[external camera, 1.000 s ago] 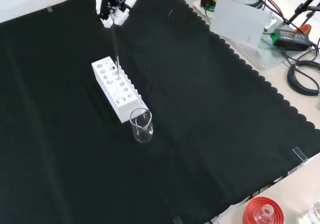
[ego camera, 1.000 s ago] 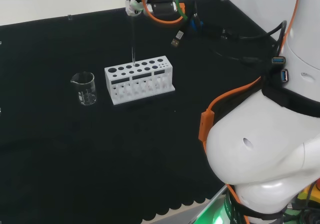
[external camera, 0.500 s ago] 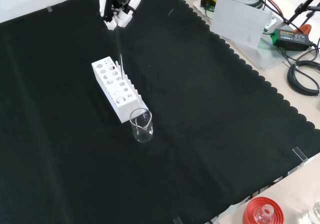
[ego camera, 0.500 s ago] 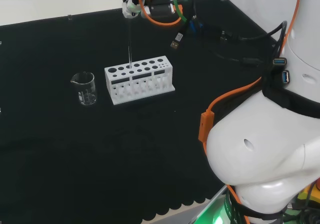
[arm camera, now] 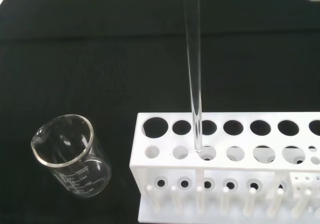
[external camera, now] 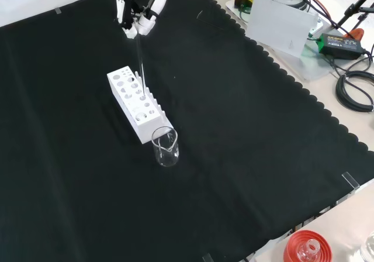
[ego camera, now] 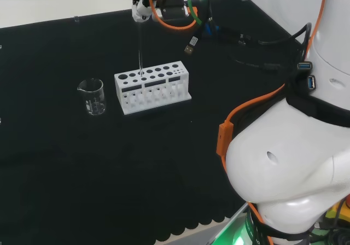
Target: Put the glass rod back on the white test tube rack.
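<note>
— How many pieces stand on the black cloth (external camera: 245, 133), counted one by one?

— One white plastic test tube rack (ego camera: 152, 87) with two rows of round holes on top; one thin clear glass rod (ego camera: 140, 49); one small clear glass beaker (ego camera: 92, 97) with a spout and printed marks; in the front view a red ribbed ring stand (external camera: 307, 247) sits at the near right edge of the bench, well apart from the rest.

— Where is the rod, and what has it?

— The black and white hand (external camera: 137, 17) pinches the rod's upper end between its fingertips; the rod hangs nearly upright, slightly tilted; in the wrist view its lower tip (arm camera: 198, 148) lies just at a hole in the second row, near the end of the rack beside the beaker; whether the tip has entered the hole I cannot tell.

— What else is close by, and does anything block the way?

— In the head view the beaker stands just left of the rack, apart from it; in the front view it stands nearer than the rack's near end; orange and green cables (ego camera: 178, 12) hang by the hand, right of the rod; the holes around the rod's tip look open.
</note>
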Robot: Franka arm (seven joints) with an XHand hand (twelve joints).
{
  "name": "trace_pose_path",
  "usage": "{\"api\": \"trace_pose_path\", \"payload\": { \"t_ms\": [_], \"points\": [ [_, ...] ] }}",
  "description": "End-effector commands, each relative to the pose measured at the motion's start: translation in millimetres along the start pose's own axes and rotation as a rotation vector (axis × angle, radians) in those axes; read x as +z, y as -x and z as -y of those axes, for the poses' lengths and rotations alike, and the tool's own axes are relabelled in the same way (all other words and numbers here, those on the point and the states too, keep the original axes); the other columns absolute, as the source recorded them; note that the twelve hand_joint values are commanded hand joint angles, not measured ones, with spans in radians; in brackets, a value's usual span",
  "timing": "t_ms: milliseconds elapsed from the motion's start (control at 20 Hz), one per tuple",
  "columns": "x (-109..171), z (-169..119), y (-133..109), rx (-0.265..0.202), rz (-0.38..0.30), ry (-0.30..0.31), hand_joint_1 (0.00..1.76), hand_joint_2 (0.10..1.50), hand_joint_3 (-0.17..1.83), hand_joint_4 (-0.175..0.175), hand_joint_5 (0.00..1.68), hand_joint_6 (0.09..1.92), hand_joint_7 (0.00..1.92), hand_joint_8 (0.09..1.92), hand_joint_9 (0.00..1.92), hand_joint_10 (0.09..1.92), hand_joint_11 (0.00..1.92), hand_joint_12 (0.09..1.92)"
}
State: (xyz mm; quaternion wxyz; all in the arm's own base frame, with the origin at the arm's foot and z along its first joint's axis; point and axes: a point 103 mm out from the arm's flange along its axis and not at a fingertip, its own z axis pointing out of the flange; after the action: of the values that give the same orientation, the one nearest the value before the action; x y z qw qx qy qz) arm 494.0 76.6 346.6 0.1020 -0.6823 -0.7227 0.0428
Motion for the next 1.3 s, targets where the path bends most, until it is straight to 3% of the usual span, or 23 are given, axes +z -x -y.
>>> {"api": "trace_pose_path", "payload": {
  "t_ms": [50,1300],
  "points": [
    [2,-2,0,0.003,0.001,-0.010,1.31,1.07,-0.06,-0.175,1.05,0.66,1.27,0.78,1.77,0.38,1.57,0.64],
    [10,-13,12,0.002,-0.019,-0.031,1.31,1.06,-0.06,-0.175,1.05,0.66,1.28,0.78,1.77,0.38,1.57,0.64]
  ]
}}
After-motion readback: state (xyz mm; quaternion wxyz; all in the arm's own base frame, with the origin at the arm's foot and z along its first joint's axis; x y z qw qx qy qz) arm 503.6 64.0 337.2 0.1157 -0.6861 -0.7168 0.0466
